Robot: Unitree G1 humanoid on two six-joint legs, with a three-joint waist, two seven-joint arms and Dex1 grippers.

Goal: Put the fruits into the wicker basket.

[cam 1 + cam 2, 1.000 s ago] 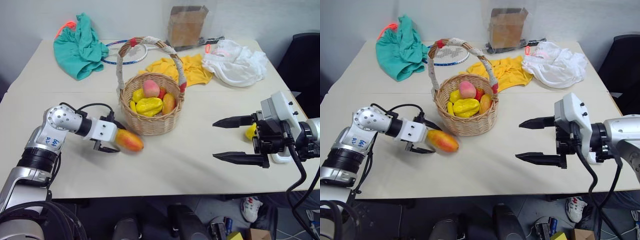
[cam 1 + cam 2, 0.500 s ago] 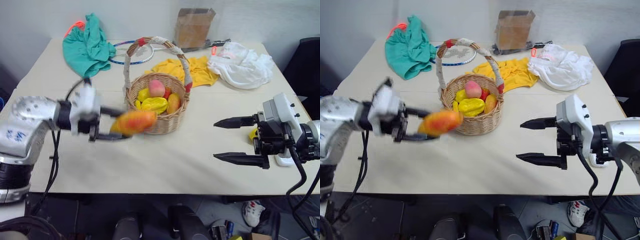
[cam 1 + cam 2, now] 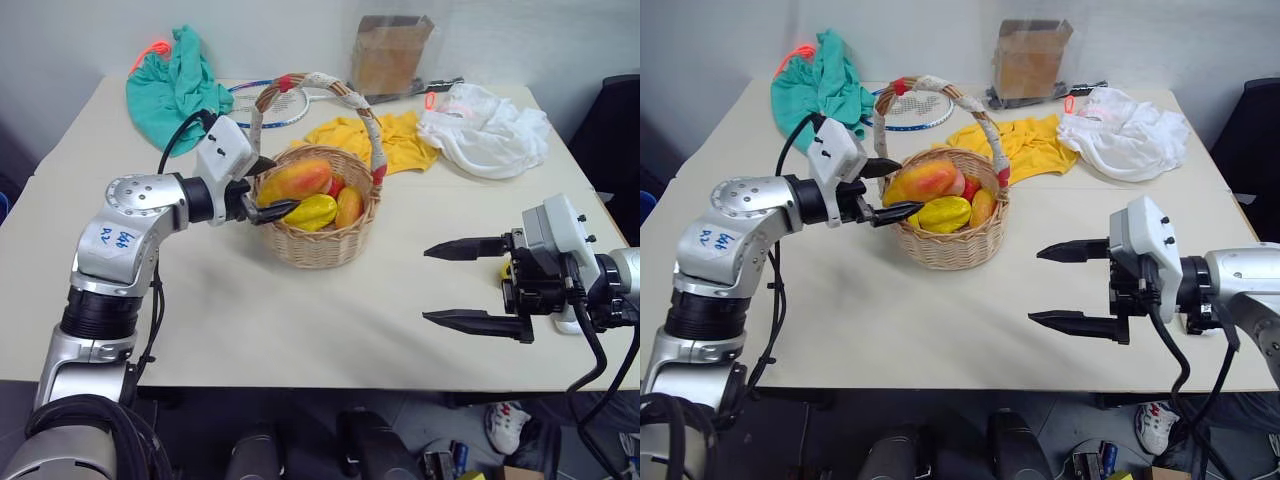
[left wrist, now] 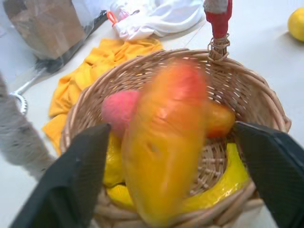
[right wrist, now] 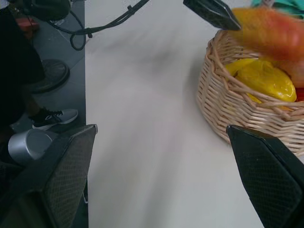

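1. The basket [image 3: 318,230] is set near the middle of the table [image 3: 300,330], a little toward the far edge, with its arched handle [image 3: 330,95] standing over it.
2. The left gripper [image 3: 268,186] is held at the basket's left rim, level with the opening; its fingers [image 3: 283,208] are spread apart.
3. The mango [image 3: 295,181] is seen over the basket's left half, above the other fruits, partly between the spread fingertips. In the left wrist view it is blurred between the two fingers, and whether they touch it cannot be told.
4. A yellow fruit [image 3: 312,212], an orange one [image 3: 348,206] and a pink one [image 4: 118,108] are seen inside the basket.
5. The right gripper [image 3: 460,285] is held over the table near its right edge, pointing toward the basket and well apart from it; its jaws are wide apart with nothing between them.
6. A lemon [image 3: 503,268] is partly seen behind the right gripper, near the right edge.
7. Along the far edge, a teal cloth [image 3: 175,85], a racket [image 3: 245,100], a yellow cloth [image 3: 395,140], a white cloth [image 3: 485,125] and a box [image 3: 390,50] are placed.
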